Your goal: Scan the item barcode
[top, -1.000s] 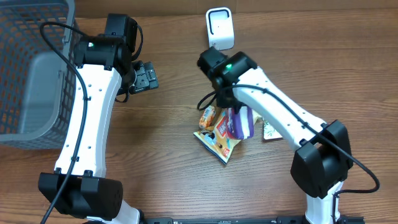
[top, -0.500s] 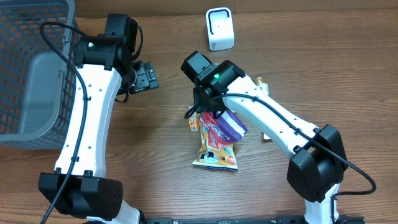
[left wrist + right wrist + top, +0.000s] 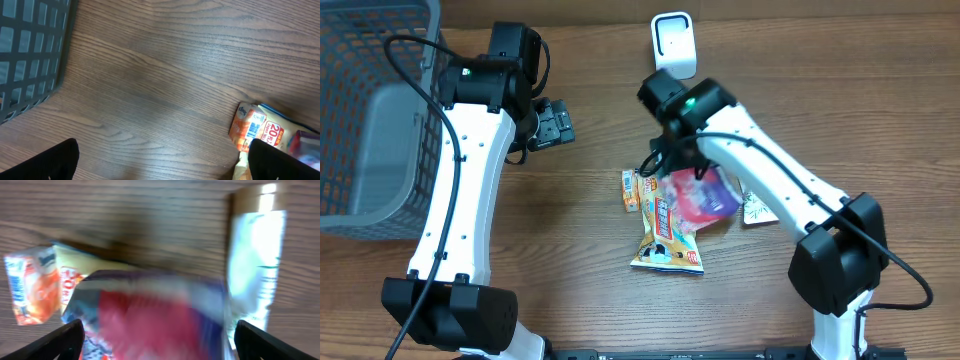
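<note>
Presently: my left gripper (image 3: 165,162) hangs over bare wood, jaws wide apart, holding nothing. My right gripper (image 3: 160,340) is spread wide too, just above the red pouch (image 3: 708,195); that view is blurred, so I cannot tell about contact.

Count: four packets clustered mid-table. They are the red pouch, a yellow bag (image 3: 668,243) under its left edge, an orange pack (image 3: 631,190) leftmost and a white sachet (image 3: 756,208) rightmost. One scanner (image 3: 674,45), far edge. One basket (image 3: 360,110), far left. Table (image 3: 570,250): brown wood grain.
</note>
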Tool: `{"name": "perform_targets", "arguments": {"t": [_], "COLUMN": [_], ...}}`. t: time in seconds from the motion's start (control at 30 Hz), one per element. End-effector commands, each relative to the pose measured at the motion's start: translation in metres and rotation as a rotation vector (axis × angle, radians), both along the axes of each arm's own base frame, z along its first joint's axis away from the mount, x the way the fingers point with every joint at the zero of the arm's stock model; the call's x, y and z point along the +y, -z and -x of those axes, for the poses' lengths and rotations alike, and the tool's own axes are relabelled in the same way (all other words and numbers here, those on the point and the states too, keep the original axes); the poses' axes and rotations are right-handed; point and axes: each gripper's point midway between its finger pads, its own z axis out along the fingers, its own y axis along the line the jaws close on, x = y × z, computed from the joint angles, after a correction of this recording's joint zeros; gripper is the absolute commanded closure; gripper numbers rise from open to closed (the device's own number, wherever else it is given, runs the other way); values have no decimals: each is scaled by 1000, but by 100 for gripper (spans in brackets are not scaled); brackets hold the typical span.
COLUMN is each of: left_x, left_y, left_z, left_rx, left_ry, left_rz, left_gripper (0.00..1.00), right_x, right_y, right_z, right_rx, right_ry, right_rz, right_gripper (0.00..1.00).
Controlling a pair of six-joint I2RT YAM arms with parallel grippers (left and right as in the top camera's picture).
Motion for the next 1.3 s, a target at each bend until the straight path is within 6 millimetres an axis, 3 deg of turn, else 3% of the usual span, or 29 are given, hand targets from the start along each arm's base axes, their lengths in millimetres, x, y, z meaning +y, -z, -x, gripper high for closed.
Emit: {"name": "perform_targets", "arguments": {"t": [0.0, 0.27, 0.53, 0.83, 0.93, 1.17, 1.27], "left_x": [-1, -1, -1, -1, -1, -1, -1], "left_y": [0, 0, 0, 0, 0, 0, 0], "left_z": [-2, -2, -2, -2, -2, -2, -2], "left_rx": [-2, -2, -2, -2, -2, -2, -2], "left_ry": [11, 11, 11, 11, 11, 11, 11], "left_rz": [-1, -1, -1, -1, -1, -1, -1], "left_gripper": [0, 0, 0, 0, 0, 0, 0], "right_x": [-9, -26, 8, 17, 13, 18, 19], "right_y": [-17, -14, 0, 37, 45, 47, 52], "right_z": [-15, -8, 10, 33, 38, 38, 39], "right_rx": [-38, 36, 143, 163, 132, 66, 56], "right_ry": [-9, 27, -1, -38, -16, -3, -5], "right_rz": [3, -1, -172, -91, -11, 44, 57], "right_gripper": [3, 0, 0, 1, 7, 38, 42]}}
